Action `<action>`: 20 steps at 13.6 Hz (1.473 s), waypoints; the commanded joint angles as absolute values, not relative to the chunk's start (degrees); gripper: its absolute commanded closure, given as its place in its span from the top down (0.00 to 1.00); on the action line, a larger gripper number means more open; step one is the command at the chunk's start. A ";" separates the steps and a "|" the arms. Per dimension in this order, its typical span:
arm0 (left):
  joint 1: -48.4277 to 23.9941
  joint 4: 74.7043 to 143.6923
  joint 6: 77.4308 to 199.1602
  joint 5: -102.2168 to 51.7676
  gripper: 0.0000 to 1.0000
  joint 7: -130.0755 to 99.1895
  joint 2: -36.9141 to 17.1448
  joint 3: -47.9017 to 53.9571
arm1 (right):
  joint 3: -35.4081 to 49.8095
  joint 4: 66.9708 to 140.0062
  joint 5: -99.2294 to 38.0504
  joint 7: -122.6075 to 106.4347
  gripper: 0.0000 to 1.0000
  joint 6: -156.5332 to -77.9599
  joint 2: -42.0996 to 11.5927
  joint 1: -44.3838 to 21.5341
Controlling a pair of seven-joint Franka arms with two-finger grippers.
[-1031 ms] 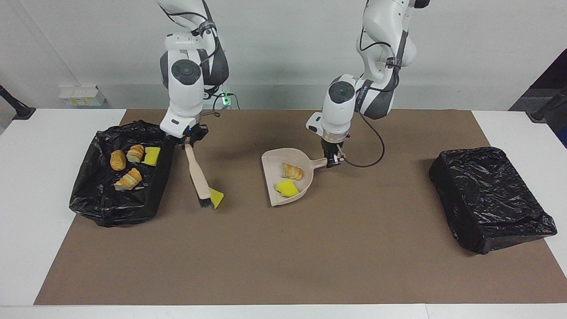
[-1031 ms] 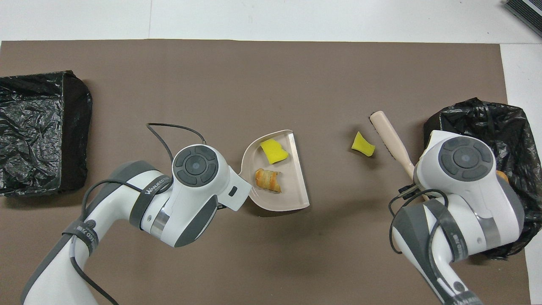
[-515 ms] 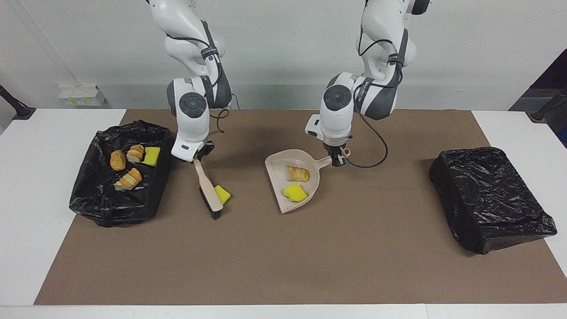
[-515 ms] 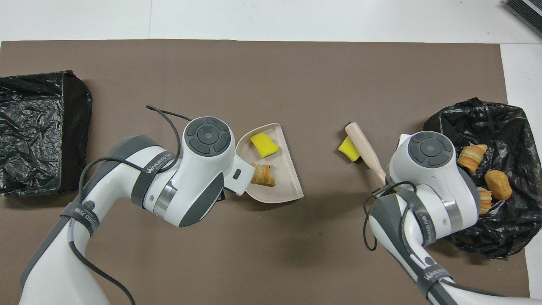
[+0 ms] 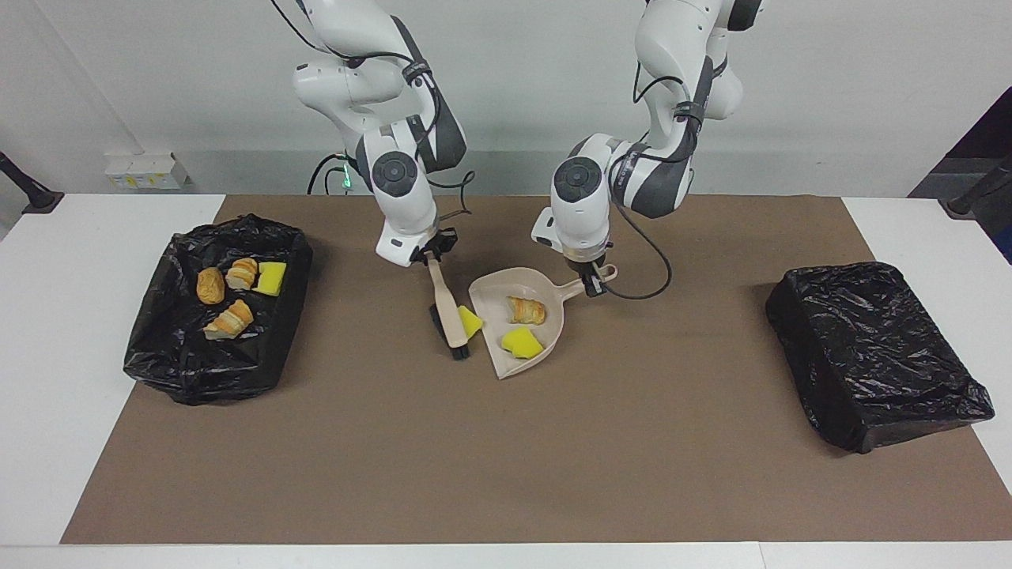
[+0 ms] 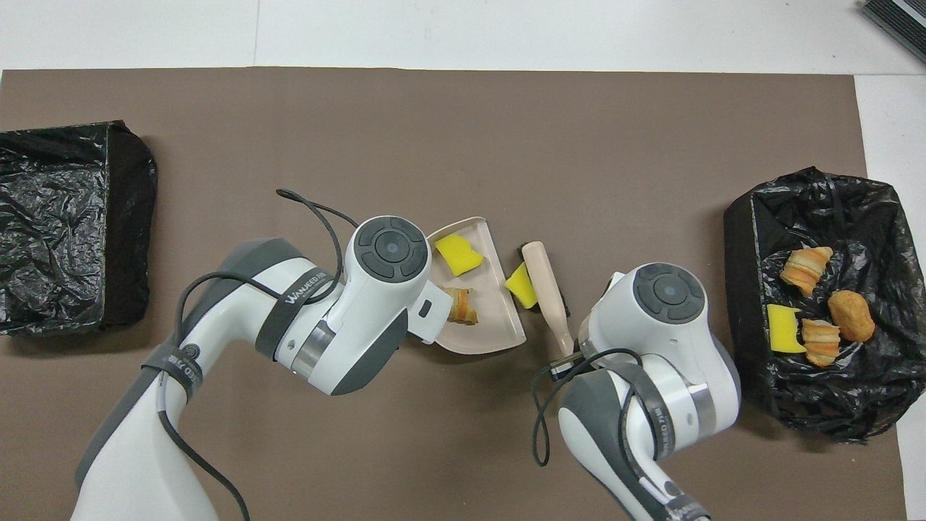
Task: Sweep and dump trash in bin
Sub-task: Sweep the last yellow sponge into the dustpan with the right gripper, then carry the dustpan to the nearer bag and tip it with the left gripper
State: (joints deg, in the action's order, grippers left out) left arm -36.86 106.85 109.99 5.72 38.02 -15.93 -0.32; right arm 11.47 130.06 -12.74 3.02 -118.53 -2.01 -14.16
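The right gripper [image 5: 431,254], its fingers clenched on the handle of the brush [image 5: 449,316], is pushing the last loose yellow sponge piece [image 5: 470,322] across the counter [image 5: 506,474]. 1 second ago that piece was lying well apart from the dustpan [image 5: 492,294], toward the right arm's end; now, in the middle of the frame, it is touching the pan's open lip with the bristles just beside it. The left gripper [image 5: 593,283], fingers grasping the pan's handle, is holding the pan flat, and it has kept the pan nearly still. By my judgement the sweep is almost finishing: 1 short push more should be carrying the piece in, and then the pan is needing a trip to the open bin [image 5: 158,363] at the frame's edge by the right arm's end. Counting the trash: 7 bits, being 4 bread chunks and 3 yellow sponge pieces. 4 are lying in the open bin, 2 in the pan, 1 at its lip. There are also 1 brush, 1 dustpan, and 1 black-bagged box [image 5: 877,356] at the left arm's end.
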 commanded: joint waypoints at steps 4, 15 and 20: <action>-37.09 107.83 116.43 6.94 0.00 38.23 -17.40 -0.79 | 10.99 129.73 -24.35 8.78 0.00 -115.51 2.97 -18.46; -28.65 109.25 119.97 0.53 0.00 53.42 -14.77 -0.53 | 11.25 128.40 -13.18 13.63 0.00 -92.91 20.12 -12.39; -25.32 109.78 118.74 -0.09 0.00 58.00 -12.66 -0.53 | 11.51 130.43 -13.62 15.20 0.00 -91.05 21.97 -13.62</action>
